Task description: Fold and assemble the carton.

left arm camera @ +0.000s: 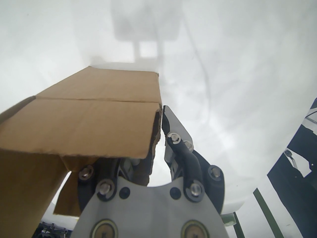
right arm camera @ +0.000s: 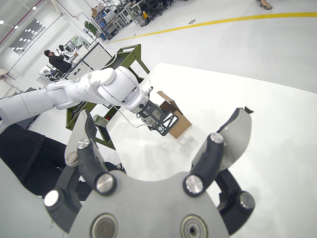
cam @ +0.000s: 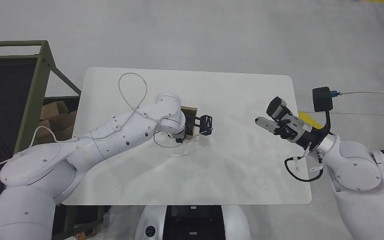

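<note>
So the left gripper (cam: 206,125) has the carton (left arm camera: 94,122) right at its fingers (left arm camera: 173,125). A brown cardboard panel runs down into the gap between them, near their base. One finger stands just beside the panel's torn-looking edge, with a gap between, and the other is tucked under the cardboard, but they're apart and opening, not pinching that wall. From the left wrist view the carton's top face lies just beside the visible finger, with a crease running across it. A loose flap hangs down next to the finger base.

From the right wrist view the carton is behind the left fingers, with one flap sticking up open. It's low on the white counter (cam: 240,174); honestly can't tell if the bottom edge is resting on it or just off it.

The right gripper (cam: 272,115) is well apart from the carton, facing the left one across a bare stretch of counter. Its fingers (right arm camera: 237,130) are spread wide with nothing between them.

Beyond the left arm, off the counter's edge, there's an olive-green frame cart (cam: 42,66) with some cardboard pieces (cam: 57,114) in it.
</note>
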Tool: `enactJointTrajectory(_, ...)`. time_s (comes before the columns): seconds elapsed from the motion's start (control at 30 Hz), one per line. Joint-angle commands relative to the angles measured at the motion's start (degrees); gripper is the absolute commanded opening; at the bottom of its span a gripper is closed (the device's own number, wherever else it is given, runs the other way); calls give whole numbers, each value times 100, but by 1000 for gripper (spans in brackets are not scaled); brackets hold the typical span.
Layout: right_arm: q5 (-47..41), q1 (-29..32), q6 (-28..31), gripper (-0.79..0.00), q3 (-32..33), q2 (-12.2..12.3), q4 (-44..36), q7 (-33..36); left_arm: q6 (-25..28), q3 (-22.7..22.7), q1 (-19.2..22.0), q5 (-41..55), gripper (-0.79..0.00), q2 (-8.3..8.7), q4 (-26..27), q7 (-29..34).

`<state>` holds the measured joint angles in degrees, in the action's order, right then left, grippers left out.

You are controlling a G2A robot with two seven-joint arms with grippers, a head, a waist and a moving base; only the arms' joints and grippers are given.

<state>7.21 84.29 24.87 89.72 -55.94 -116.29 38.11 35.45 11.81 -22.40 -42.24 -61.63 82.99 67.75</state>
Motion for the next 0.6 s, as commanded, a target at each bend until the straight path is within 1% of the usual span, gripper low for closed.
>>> enactJointTrajectory(0.0,0,0,0,0,0,0,0,0,-13,35,-10,1,-523,-7,20,36)
enactJointTrajectory(0.13,0,0,0,0,0,0,0,0,-56,112,-19,0,-514,-9,104,129)
enactJointTrajectory(0.23,0,0,0,0,0,0,0,0,-148,202,-19,0,-486,7,232,206)
enactJointTrajectory(0.4,0,0,0,0,0,0,0,0,-329,366,-56,-39,-283,83,591,426)
enactJointTrajectory(0.57,116,-8,-136,0,-23,-4,12,-74,-621,552,-106,-116,-139,228,1133,730)
